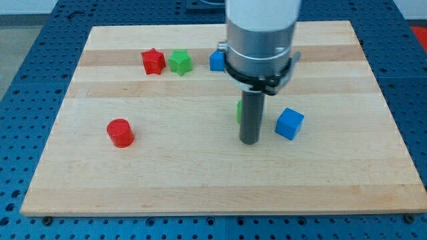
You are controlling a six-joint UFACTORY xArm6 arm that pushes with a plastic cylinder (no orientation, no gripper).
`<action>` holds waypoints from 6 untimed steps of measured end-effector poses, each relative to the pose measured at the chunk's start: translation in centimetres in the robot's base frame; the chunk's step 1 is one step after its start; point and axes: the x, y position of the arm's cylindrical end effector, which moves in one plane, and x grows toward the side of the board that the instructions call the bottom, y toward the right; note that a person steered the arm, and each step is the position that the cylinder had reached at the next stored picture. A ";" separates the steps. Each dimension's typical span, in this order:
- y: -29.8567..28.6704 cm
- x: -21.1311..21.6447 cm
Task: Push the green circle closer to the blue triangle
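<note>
My tip (pixel 249 141) rests on the wooden board near the middle. A green block (pixel 239 111), mostly hidden behind the rod, shows as a thin sliver just left of the rod; its shape cannot be made out. A blue block (pixel 216 61), partly hidden by the arm's body, sits toward the view's top, above the green sliver; its shape is unclear. A blue cube (pixel 289 123) lies just to the right of my tip.
A red star (pixel 153 61) and a green star (pixel 179 62) sit side by side at the view's top left. A red cylinder (pixel 121 133) stands at the left. The board (pixel 200 187) lies on a blue perforated table.
</note>
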 end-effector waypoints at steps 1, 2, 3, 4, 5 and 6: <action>0.6 -0.8; -1.5 -3.7; -3.9 -5.5; -4.3 -5.6; -1.8 -5.3; -1.2 -5.7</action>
